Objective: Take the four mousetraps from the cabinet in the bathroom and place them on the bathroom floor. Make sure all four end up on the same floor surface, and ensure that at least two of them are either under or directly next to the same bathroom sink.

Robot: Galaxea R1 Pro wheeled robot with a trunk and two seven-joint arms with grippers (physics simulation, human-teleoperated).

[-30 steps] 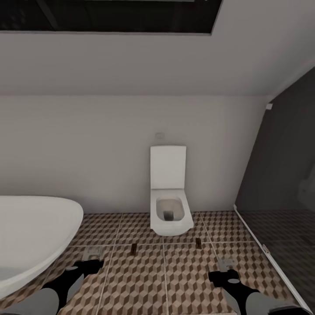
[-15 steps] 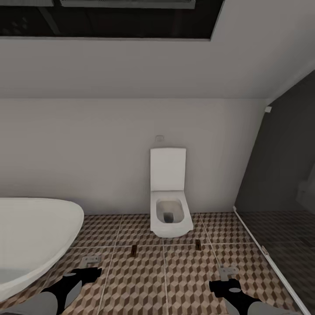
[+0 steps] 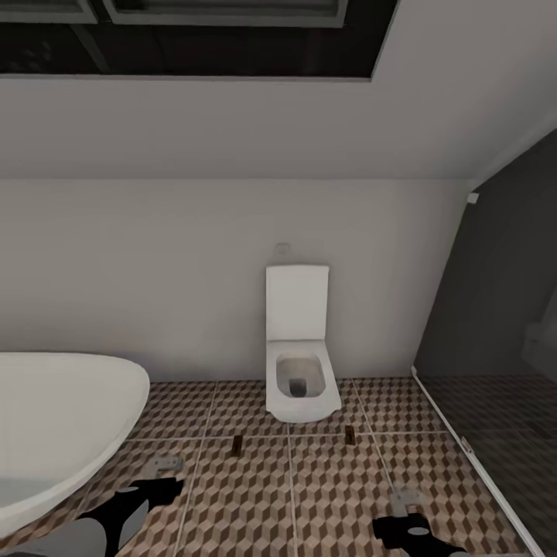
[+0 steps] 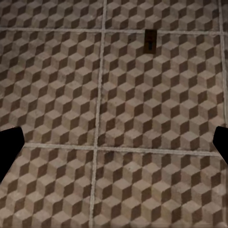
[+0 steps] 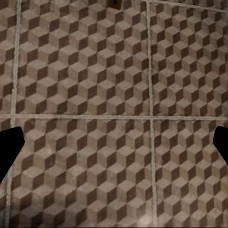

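Logging step in hand?
– Placing stage, by the look: left mousetrap (image 3: 237, 442) and right mousetrap (image 3: 350, 434) lying flat on bathroom floor (image 3: 325, 503), just in front of toilet (image 3: 298, 309), well apart from each other.

Jaws?
– Left jaws spread wide, empty, hovering over bare tile. Right jaws likewise wide, nothing held.

Next move?
– Probably turning base toward cabinet for remaining traps, or shifting these two beside sink. Either way: low reach, careful flat pinch on thin wood.

Obstacles?
– Bathtub (image 3: 62, 418) close beside left arm. Dark glass partition (image 3: 495, 309) on right. Toilet bowl directly ahead.
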